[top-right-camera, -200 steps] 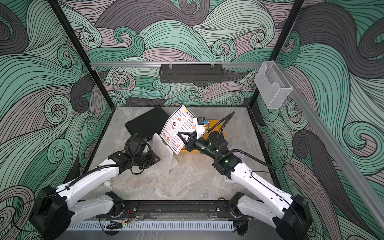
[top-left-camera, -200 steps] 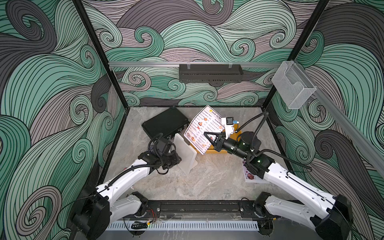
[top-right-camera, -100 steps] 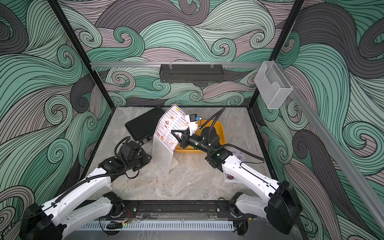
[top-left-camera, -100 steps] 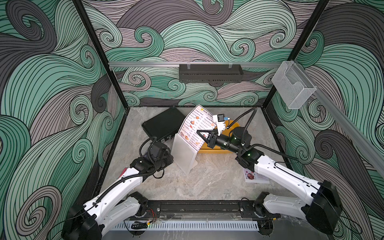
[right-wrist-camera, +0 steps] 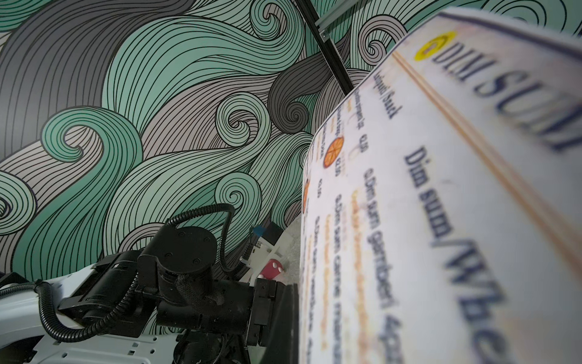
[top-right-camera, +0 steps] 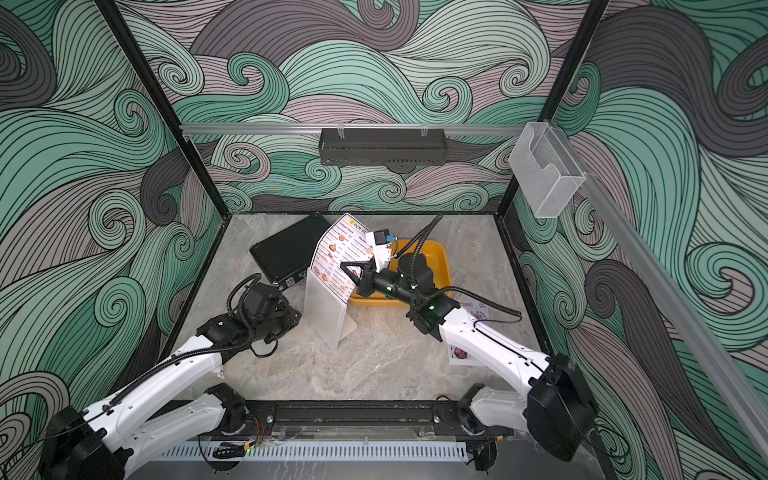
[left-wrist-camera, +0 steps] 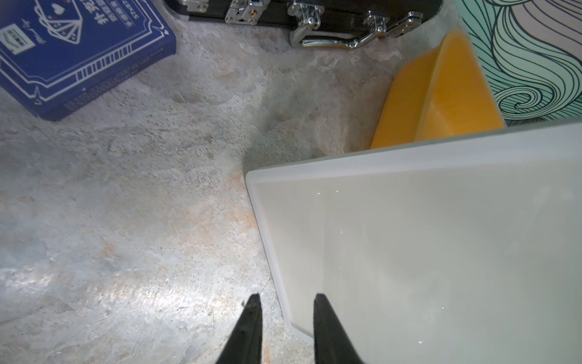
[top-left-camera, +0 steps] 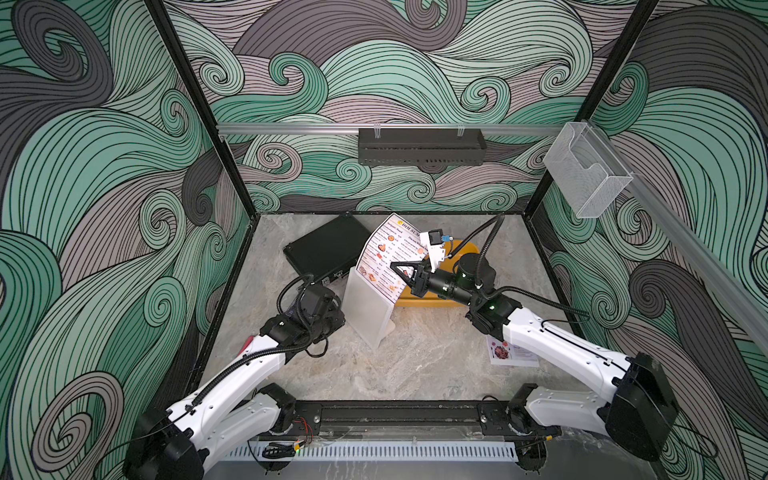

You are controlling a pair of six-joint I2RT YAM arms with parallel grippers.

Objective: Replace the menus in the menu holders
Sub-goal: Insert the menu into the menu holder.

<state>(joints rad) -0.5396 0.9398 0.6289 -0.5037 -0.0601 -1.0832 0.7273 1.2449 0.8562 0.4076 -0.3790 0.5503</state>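
Note:
The clear slanted menu holder (top-left-camera: 368,309) (top-right-camera: 324,307) stands mid-table on its white foot. My right gripper (top-left-camera: 394,266) (top-right-camera: 343,266) is shut on the "DIM SUM" menu (top-left-camera: 384,253) (top-right-camera: 334,253) and holds it upright, its lower edge at the holder's top. The right wrist view shows that menu (right-wrist-camera: 441,205) close up. My left gripper (left-wrist-camera: 286,297) is open at the holder's (left-wrist-camera: 409,245) lower left corner, one finger over the panel and the other over the table. A pinkish menu (top-left-camera: 505,353) (top-right-camera: 461,353) lies flat under my right arm.
A black latched case (top-left-camera: 328,249) lies behind the holder and a yellow bin (top-right-camera: 436,257) sits right of it. A blue card box (left-wrist-camera: 72,53) lies near the case, a red die (right-wrist-camera: 272,271) near the left arm. A black rack (top-left-camera: 419,145) and a clear box (top-left-camera: 586,174) hang on the walls.
My right gripper has carried the menu left until it stands over the holder. My left gripper has drawn back slightly from the holder's side, its opening unchanged.

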